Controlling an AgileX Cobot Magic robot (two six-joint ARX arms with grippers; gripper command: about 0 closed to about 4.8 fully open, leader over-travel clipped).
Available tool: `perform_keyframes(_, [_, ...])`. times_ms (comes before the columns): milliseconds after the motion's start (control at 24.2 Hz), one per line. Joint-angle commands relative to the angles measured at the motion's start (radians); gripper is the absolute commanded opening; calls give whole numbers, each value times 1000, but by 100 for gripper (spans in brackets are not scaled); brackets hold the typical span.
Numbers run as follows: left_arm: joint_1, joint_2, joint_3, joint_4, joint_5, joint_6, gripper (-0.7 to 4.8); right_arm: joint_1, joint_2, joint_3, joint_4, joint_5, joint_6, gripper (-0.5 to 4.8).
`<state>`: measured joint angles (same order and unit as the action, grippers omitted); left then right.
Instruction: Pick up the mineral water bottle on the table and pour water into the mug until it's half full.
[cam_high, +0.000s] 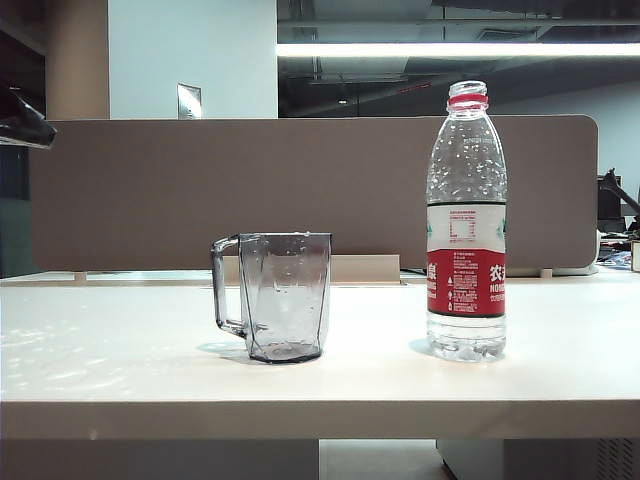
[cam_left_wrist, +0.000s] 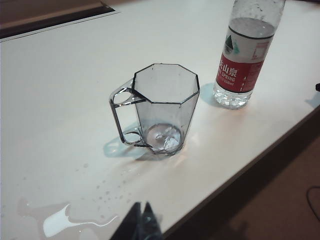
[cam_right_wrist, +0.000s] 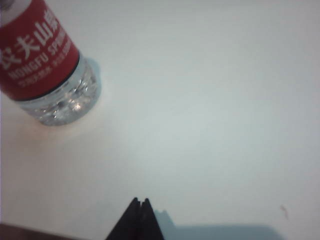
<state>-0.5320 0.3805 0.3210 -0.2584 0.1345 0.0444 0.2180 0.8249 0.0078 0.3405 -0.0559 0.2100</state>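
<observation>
Tall clear plastic mineral water bottle (cam_high: 466, 225), red-and-white label, upright right of centre on white worktop (cam_high: 120, 350). Grey-tinted faceted plastic mug (cam_high: 277, 296) upright left of it, apart. Left gripper (cam_left_wrist: 141, 207) fingers pressed together; right gripper (cam_right_wrist: 140, 201) likewise, holding nothing.

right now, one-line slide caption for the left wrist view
Empty faceted mug beside the mineral water bottle on the wet white table.
</observation>
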Motion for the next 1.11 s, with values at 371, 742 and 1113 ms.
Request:
perform_keyframes(371, [0, 0, 3, 10, 0, -3, -1, 188, 214, -8, 289, 59, 3, 22])
perform_keyframes(742, [0, 0, 3, 10, 0, -3, -1, 201, 340, -8, 641, 145, -5, 24])
perform_keyframes(1113, [0, 0, 3, 10, 0, -3, -1, 201, 499, -8, 913, 79, -92, 76])
